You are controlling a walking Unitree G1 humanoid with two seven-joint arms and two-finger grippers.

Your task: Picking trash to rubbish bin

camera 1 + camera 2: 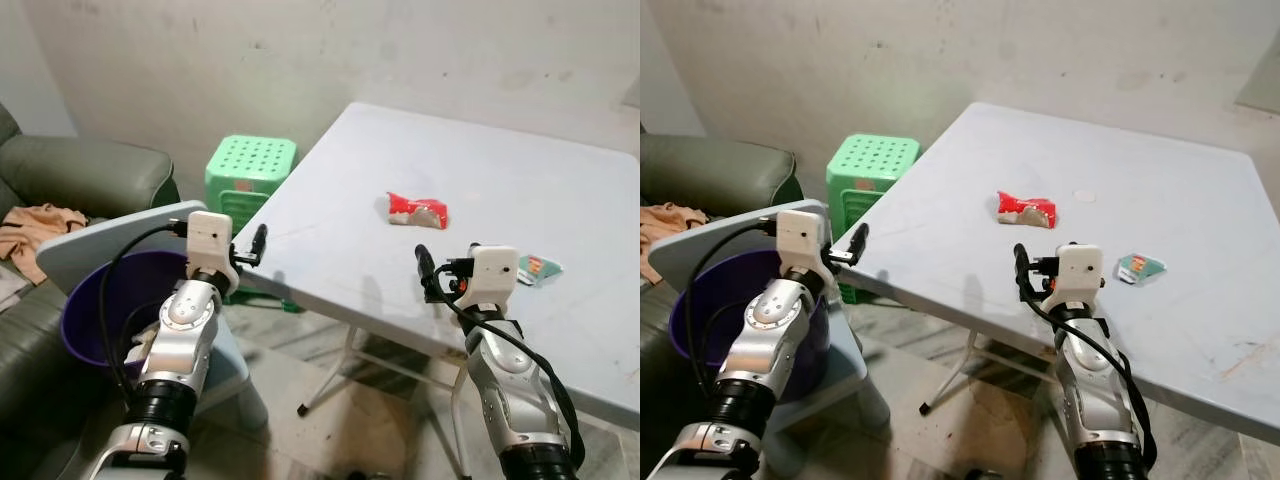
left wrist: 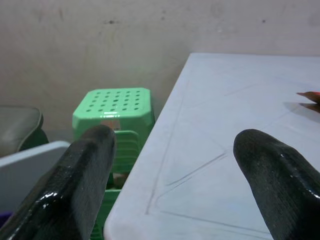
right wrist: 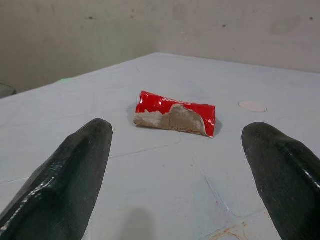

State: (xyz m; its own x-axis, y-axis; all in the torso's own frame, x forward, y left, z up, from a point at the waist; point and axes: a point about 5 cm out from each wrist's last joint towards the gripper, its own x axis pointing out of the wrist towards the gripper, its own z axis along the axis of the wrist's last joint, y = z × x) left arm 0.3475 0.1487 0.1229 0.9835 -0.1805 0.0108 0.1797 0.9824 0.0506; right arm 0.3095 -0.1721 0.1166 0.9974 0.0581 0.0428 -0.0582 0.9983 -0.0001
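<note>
Sofa (image 1: 70, 180): a green sofa is sitting far to the left of the left gripper, with an orange cloth (image 1: 35, 225) lying on it.
Rubbish bin (image 1: 95, 315): a purple bin is standing on a grey chair just below and to the left of the left gripper, with the chair's backrest behind it.
Left gripper (image 1: 258, 243): it is hanging in the air beside the near left corner of the table, not touching it. Its two black fingers (image 2: 75, 185) are spreading apart and holding nothing.
Green stool (image 1: 250, 165): it is standing on the floor behind the left gripper, next to the table's left edge.
Table (image 1: 540, 180): a pale grey table is stretching out in front of both grippers.
Red wrapper (image 3: 175, 114): this piece of trash is lying flat on the table, straight ahead of the right gripper and apart from it.
Right gripper (image 1: 428, 272): it is hovering low over the near edge of the table. Its fingers (image 3: 60, 185) are spreading wide and holding nothing.
Small packet (image 1: 538, 268): a green and white piece of trash is lying on the table just to the right of the right gripper.
</note>
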